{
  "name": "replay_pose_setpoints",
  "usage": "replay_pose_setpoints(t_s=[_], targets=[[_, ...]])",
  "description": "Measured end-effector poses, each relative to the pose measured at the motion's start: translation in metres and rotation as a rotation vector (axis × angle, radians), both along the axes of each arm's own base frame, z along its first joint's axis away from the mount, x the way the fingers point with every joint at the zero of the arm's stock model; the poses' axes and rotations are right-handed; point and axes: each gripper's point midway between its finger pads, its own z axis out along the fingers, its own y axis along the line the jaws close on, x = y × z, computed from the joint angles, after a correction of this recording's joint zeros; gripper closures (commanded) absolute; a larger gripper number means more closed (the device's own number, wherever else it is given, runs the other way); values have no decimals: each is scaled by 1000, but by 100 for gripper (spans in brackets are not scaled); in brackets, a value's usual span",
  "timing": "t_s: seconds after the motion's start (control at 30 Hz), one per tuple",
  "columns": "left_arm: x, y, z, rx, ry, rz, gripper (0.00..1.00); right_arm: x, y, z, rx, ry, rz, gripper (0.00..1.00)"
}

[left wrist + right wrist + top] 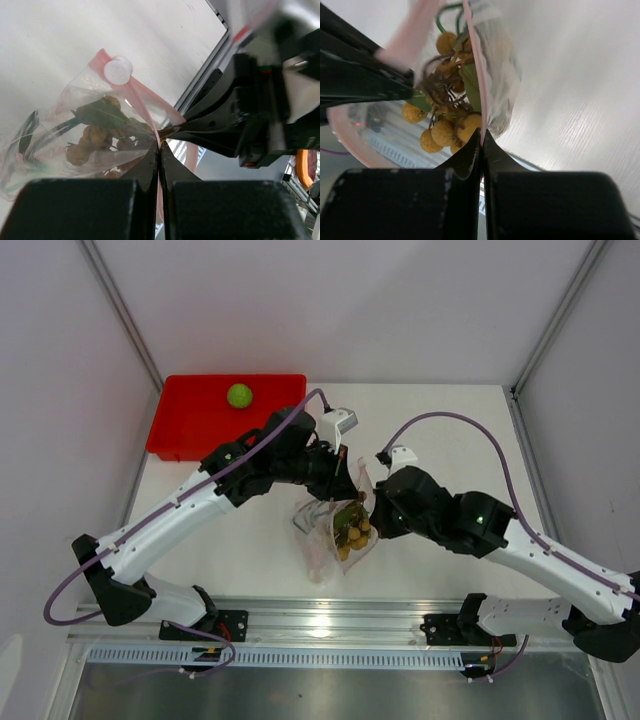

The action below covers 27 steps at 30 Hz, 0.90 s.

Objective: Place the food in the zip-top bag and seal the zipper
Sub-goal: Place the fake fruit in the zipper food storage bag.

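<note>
Now | L fingers (147, 172) + R fingers (467, 160) both pinched shut on zipper (142, 95) | bag (335, 535) held btwn them, brown fruits (442, 132) + leaves (102, 114) inside | lime (240, 395) outside, in red tray (185, 435) far-left of bag | L arm nearer.

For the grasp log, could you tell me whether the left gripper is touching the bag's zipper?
Touching. In the left wrist view, the left gripper is shut on the zipper.

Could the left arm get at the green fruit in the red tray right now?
Probably, once freed. The green fruit lies alone in the open red tray on that arm's side, nothing over it. But the left gripper is shut on the zipper and must let go first.
</note>
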Motion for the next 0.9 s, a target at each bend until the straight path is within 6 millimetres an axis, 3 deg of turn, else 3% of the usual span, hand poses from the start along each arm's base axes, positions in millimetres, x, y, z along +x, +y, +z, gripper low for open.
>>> replay_pose_setpoints(t_s=[0.1,0.27,0.33,0.43,0.6,0.7,0.8,0.9], targets=[[-3,0,3,-12,2,-13,99,3,-4,25,11,-37,-8,100],[-12,2,18,-57,-4,-37,99,6,-5,97,141,-139,-4,100],[-15,4,26,-82,-21,-42,99,5,-9,108,183,-163,-8,100],[-14,5,20,-99,-28,-42,99,9,-22,93,203,-158,-32,100],[-6,-2,-42,12,80,-32,99,26,-47,25,100,-50,-119,100],[-4,-4,-54,42,107,-30,99,31,-50,0,22,5,-128,100],[-3,-6,-32,3,75,-33,99,30,-48,15,31,-2,-108,100],[-4,-8,1,-73,24,-43,99,29,-44,62,125,-75,-84,100]])
